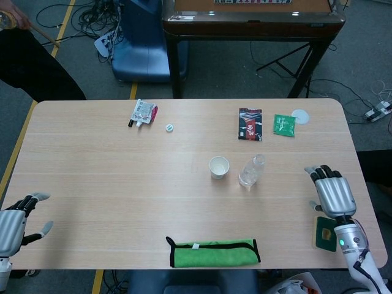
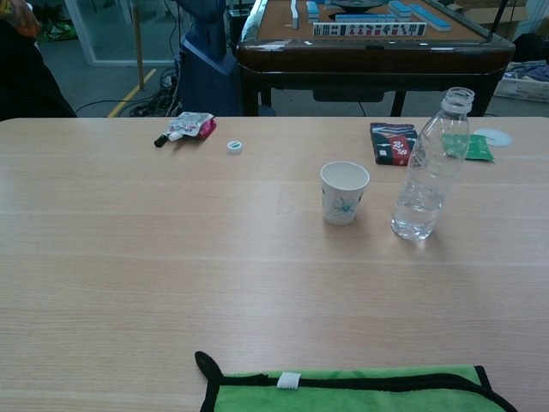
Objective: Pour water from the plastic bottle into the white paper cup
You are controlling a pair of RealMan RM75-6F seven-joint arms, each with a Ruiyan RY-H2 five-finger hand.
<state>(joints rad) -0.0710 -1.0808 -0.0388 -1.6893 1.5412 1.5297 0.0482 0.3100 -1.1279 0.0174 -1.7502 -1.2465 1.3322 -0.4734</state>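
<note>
A white paper cup (image 2: 344,191) is standing upright near the middle of the wooden table (image 2: 129,257), its mouth open; whether any water is lying inside cannot be told from either view. Just beside it, toward the robot's right and not touching, a clear plastic bottle (image 2: 431,167) is standing upright with its cap off, and water is filling only its lowest part. The cup is showing a small blue-green print on its side, and the bottle is ribbed and transparent. The right hand (image 1: 334,193) is hovering near the table's right edge, well apart from the bottle, fingers extended and holding nothing. The left hand (image 1: 13,215) is hovering over the table's near-left corner, fingers spread and empty. A small white cap (image 2: 234,147) is lying toward the far side, and a green cloth (image 2: 360,390) is lying along the near edge.
</note>
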